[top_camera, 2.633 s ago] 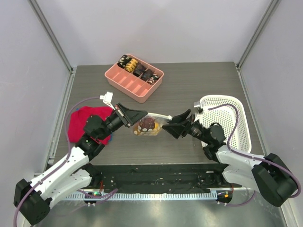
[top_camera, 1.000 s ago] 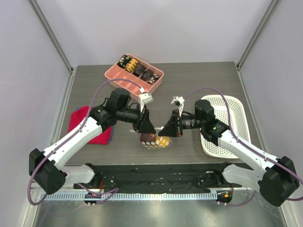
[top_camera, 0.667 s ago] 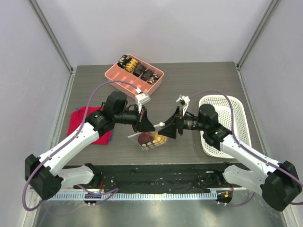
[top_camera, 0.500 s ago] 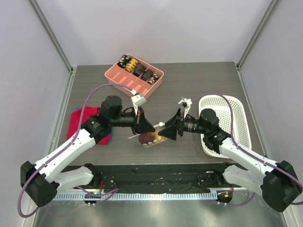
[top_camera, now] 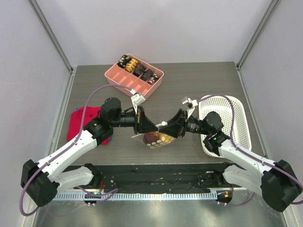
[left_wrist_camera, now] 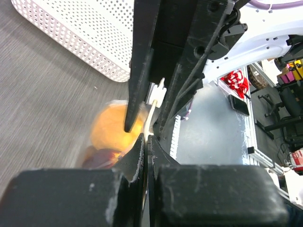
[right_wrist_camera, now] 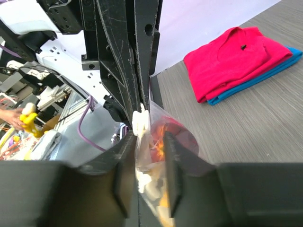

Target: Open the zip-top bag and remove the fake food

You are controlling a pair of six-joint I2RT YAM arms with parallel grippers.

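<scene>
The clear zip-top bag [top_camera: 156,138] hangs between my two grippers just above the table. Its white zip strip [right_wrist_camera: 141,120] is at the top. The fake food is inside: an orange piece [top_camera: 164,139] and a dark red-purple piece [top_camera: 150,137]. Both also show in the left wrist view, the orange piece [left_wrist_camera: 111,130] and the dark piece [left_wrist_camera: 102,158]. My left gripper [top_camera: 152,127] is shut on the bag's top edge [left_wrist_camera: 146,142]. My right gripper [top_camera: 166,127] faces it, and its jaws [right_wrist_camera: 149,142] are still partly open around the bag's top, closing.
A pink divided tray [top_camera: 128,82] with brown and yellow-striped pieces stands at the back. A white perforated basket [top_camera: 227,101] is at the right and also shows in the left wrist view [left_wrist_camera: 80,33]. A red cloth [top_camera: 83,123] lies folded on a blue one [right_wrist_camera: 265,78] at the left.
Earlier the bag was already held up between the grippers. Since then both wrists turned and the left gripper went lower, and the bag stayed held between them.
</scene>
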